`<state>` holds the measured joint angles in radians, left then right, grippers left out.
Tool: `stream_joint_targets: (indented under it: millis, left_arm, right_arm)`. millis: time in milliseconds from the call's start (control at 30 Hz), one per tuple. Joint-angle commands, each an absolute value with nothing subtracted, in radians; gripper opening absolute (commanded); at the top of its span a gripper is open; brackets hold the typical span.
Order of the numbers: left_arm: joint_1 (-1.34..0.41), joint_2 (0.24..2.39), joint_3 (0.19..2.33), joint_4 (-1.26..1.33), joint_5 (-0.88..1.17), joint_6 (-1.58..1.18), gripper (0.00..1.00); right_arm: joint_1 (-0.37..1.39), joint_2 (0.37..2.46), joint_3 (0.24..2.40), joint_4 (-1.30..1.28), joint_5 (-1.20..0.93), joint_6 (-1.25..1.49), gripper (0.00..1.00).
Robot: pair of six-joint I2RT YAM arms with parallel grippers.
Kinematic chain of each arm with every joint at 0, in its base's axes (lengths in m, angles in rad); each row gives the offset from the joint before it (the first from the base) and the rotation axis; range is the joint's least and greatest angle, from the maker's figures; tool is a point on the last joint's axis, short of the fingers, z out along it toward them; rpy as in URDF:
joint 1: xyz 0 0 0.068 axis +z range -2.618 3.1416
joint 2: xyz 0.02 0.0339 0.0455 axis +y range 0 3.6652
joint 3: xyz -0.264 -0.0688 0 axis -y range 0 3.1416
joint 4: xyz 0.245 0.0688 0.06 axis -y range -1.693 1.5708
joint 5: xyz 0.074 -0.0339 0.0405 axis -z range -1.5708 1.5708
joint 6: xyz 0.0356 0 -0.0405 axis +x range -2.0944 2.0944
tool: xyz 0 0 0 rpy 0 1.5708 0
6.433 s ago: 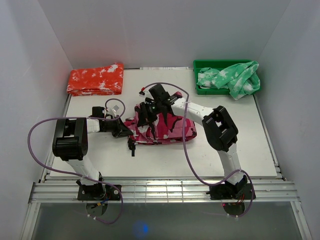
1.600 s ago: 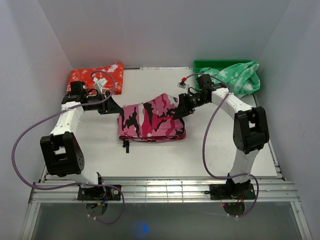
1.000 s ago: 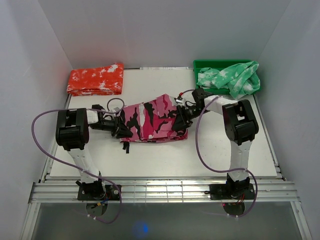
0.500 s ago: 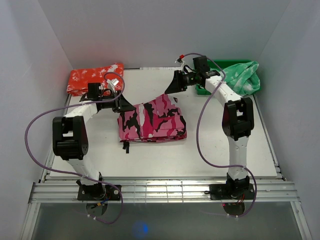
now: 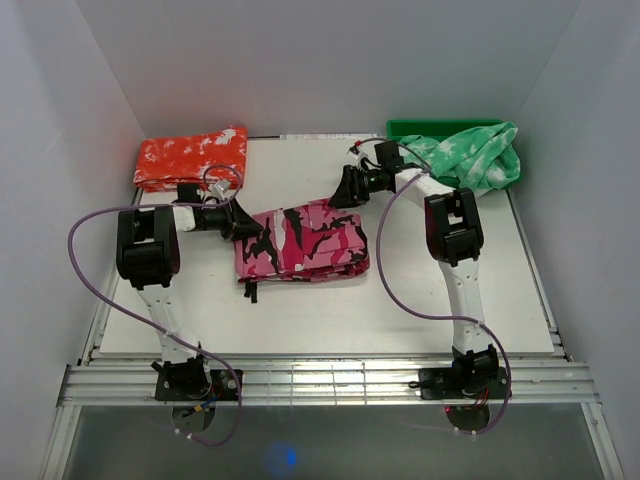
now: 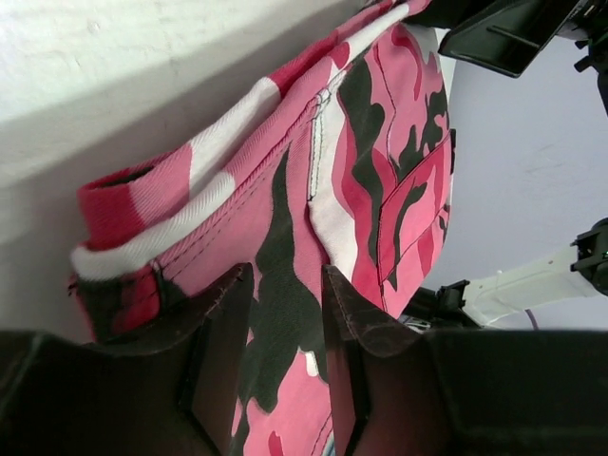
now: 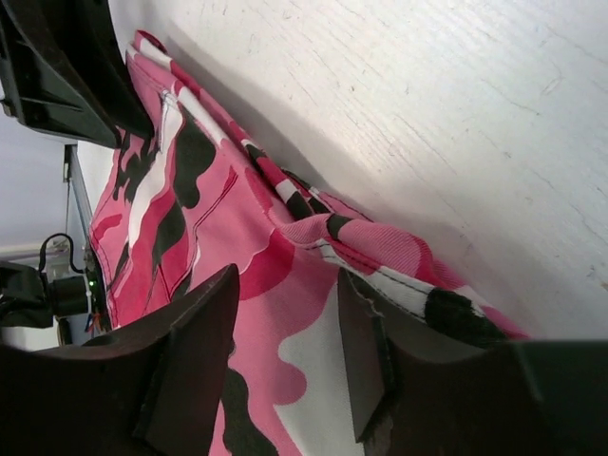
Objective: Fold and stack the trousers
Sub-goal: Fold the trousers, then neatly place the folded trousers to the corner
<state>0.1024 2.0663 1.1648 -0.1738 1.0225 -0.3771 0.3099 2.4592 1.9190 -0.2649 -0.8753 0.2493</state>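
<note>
A white table fills the middle of the top view. It is boxed in by plain pale walls on three sides, and a metal rail runs along its lower edge where the arm bases are bolted. The trousers lie folded into a thick, roughly rectangular bundle at the centre of the frame, with layered edges showing along their lower side. Bare table lies open below them and to their right, down to the rail. At the upper left an orange-red garment sits folded near the back wall. At the upper right a green bin holds a green garment that spills over its rim. The left gripper is at the upper left corner of the trousers. In its wrist view its fingers stand spread, with pink cloth showing in the gap; whether they touch the cloth cannot be told. The right gripper is just above the bundle's upper right corner. Its fingers are also apart, with the cloth's folded edge seen between them.
</note>
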Motion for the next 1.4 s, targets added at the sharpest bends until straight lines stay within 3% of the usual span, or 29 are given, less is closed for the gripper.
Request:
stream_joint_targets:
  millis: [0, 167, 333, 533, 767, 1133, 1367]
  left_arm:
    - [0.156, 2.079, 1.222, -0.27, 0.874, -0.234, 0.49]
    - [0.15, 1.916, 1.261, -0.327, 0.956, -0.204, 0.67]
    - [0.181, 1.682, 1.217, -0.377, 0.89, -0.267, 0.84]
    - [0.241, 1.526, 1.103, -0.454, 0.786, -0.362, 0.89]
    - [0.285, 1.413, 1.054, -0.6, 0.643, -0.367, 0.98]
    - [0.301, 1.263, 0.882, -0.6, 0.603, -0.426, 0.98]
    - [0.307, 1.267, 0.858, -0.58, 0.601, -0.449, 0.98]
  right_arm:
    - [0.282, 2.395, 1.914, -0.285, -0.727, 0.157, 0.55]
    - [0.346, 2.206, 1.91, -0.356, -0.761, 0.048, 0.67]
    - [0.507, 1.958, 1.769, -0.409, -0.582, -0.247, 0.76]
    - [0.808, 1.813, 1.557, -0.356, -0.286, -0.514, 0.79]
    - [1.024, 1.848, 1.447, -0.284, -0.085, -0.61, 0.83]
    - [1.12, 1.977, 1.284, 0.024, 0.127, -0.696, 0.83]
    - [1.131, 2.036, 1.227, 0.195, 0.242, -0.742, 0.72]
